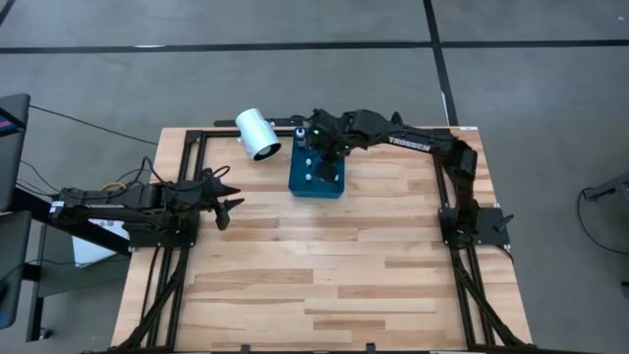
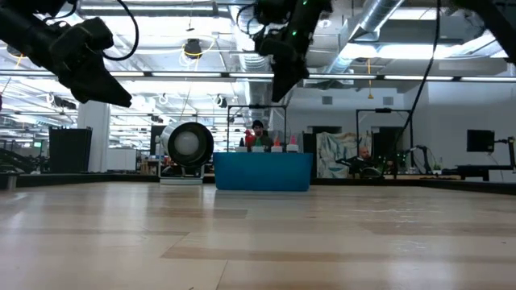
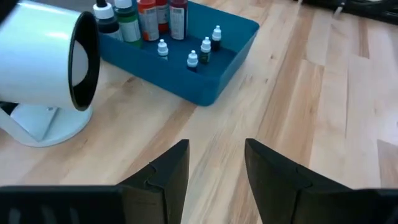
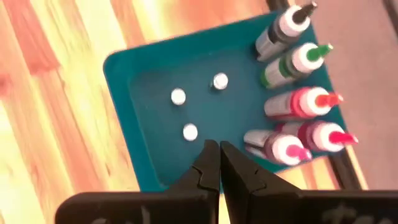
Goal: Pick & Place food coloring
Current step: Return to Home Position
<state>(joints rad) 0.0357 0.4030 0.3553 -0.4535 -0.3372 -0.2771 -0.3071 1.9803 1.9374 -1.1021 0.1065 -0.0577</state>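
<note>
**Right gripper empty above the bin: go up first, then home**

All the food coloring (image 4: 292, 102) you can see sits in the blue bin (image 2: 262, 173), far-centre on the table (image 1: 324, 265), just right of the white cylinder (image 1: 258, 134).

- The tall bottles (image 4: 289, 65) line the bin's far side. The small white-capped bottles (image 4: 178, 96) stand apart on the floor nearer you. All are upright, so their long axis is vertical.
- The right gripper (image 4: 217, 147) hovers directly over the bin, well clear of the caps in the low view. Its fingers are pressed together with nothing between them and touch nothing.
- The left gripper (image 3: 216, 144) is parked at the left side, well apart from the bin. Its fingers are spread with a clear gap and hold nothing.

My read is that placing is done and only the retreat is left. The bottles lie straight below the right fingers and the tall ones reach highest. You'd want height before any sideways swing toward the right base, because a low sweep could clip a cap and tip the row.
</note>
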